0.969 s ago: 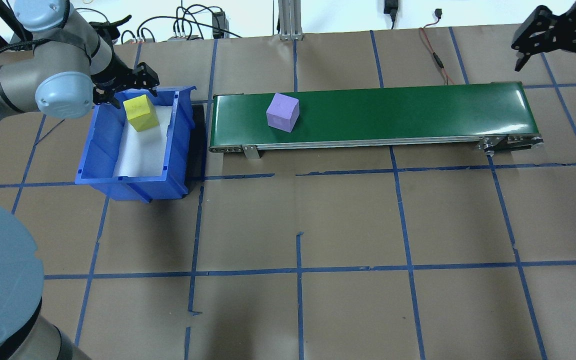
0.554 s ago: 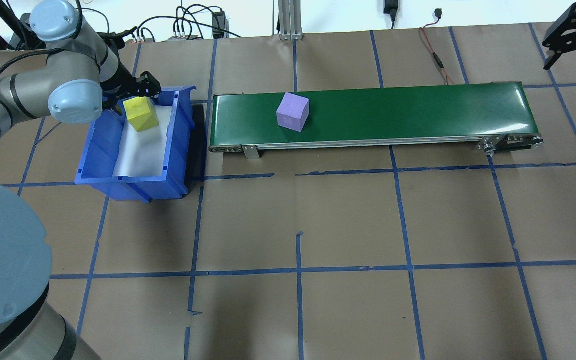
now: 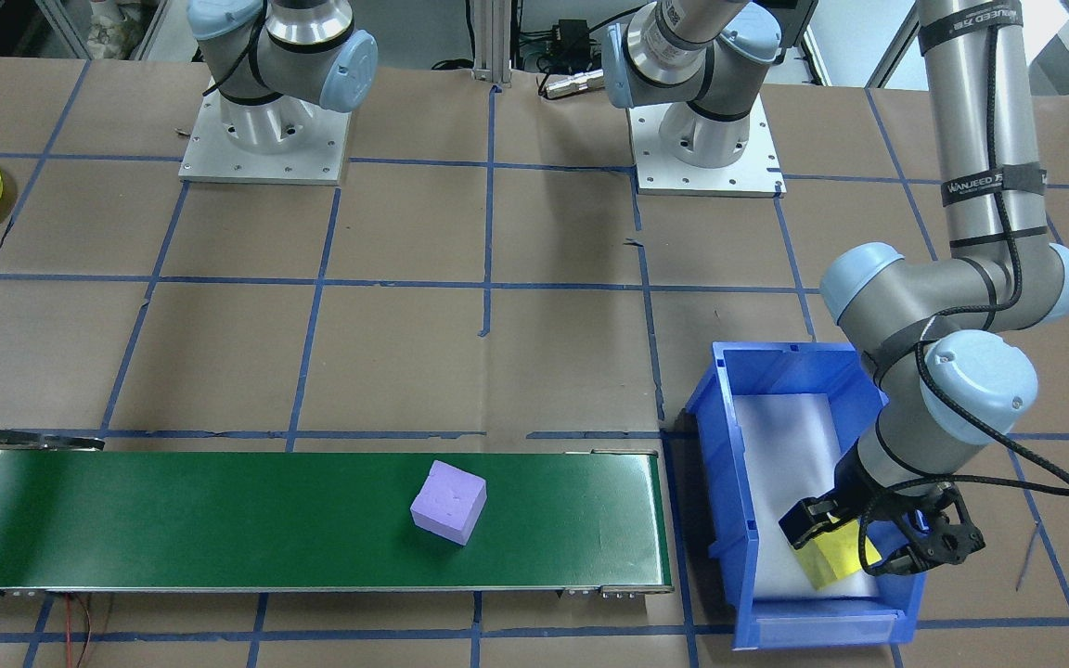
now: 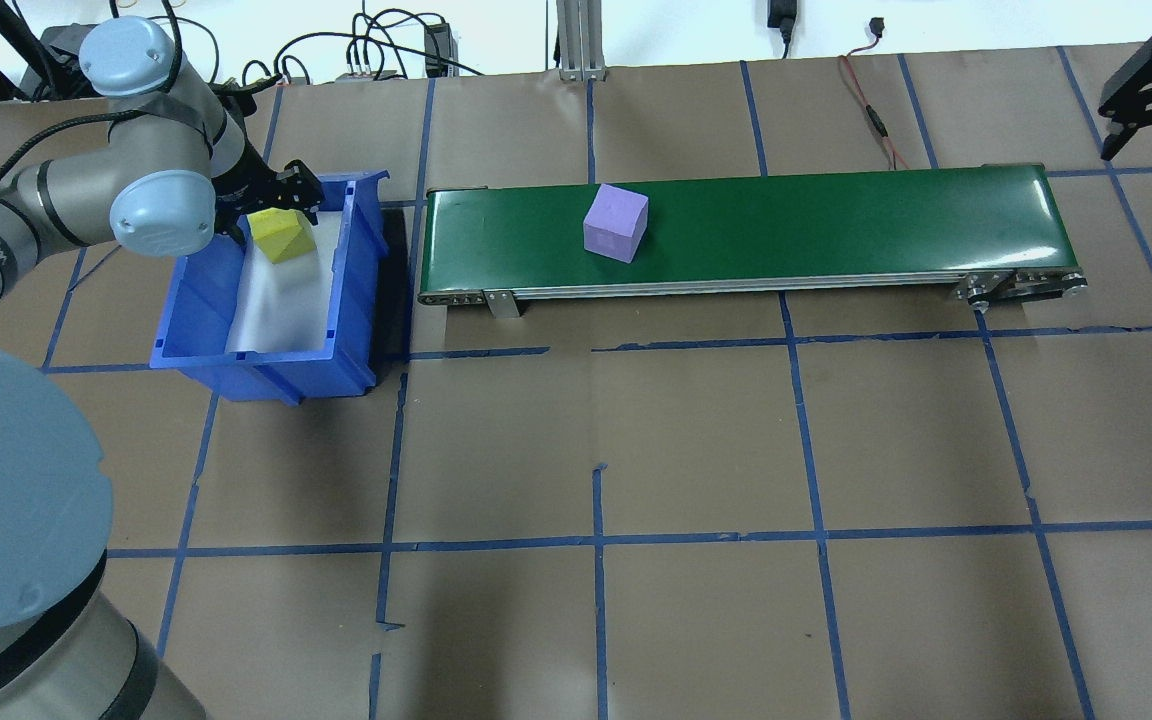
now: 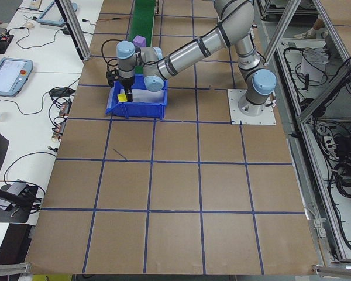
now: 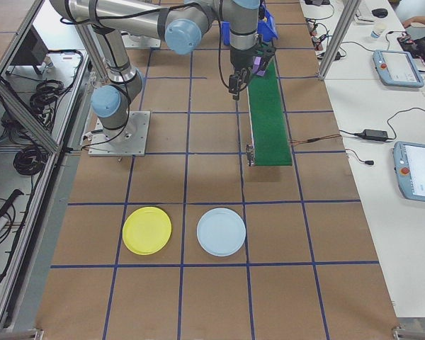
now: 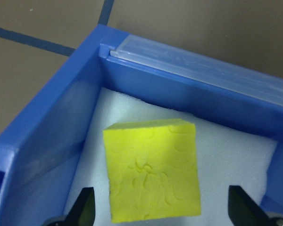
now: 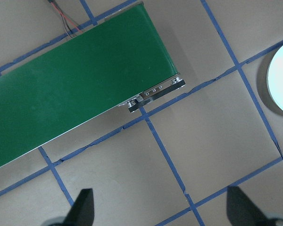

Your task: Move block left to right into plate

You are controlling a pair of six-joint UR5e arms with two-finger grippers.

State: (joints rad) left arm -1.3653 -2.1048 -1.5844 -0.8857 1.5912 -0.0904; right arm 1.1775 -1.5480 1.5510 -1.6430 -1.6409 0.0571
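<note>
A yellow block (image 7: 153, 172) lies on white foam in the blue bin (image 4: 266, 372). My left gripper (image 7: 162, 212) is open and low in the bin, one finger on each side of that block (image 4: 283, 238). A purple block (image 4: 616, 222) sits on the green conveyor belt (image 4: 836, 220), left of its middle. The yellow plate (image 6: 146, 230) lies on the table beyond the belt's right end. My right gripper (image 8: 162, 209) is open and empty, hovering above the table just off that end of the belt (image 8: 70, 89).
A pale blue plate (image 6: 221, 231) lies beside the yellow one. The bin stands just off the belt's left end. Cables and a metal post line the table's far edge. Brown paper with blue tape lines covers the table.
The purple block has travelled right along the belt. My left gripper has come down around the yellow block. My right gripper has moved further right, towards the view's edge.
</note>
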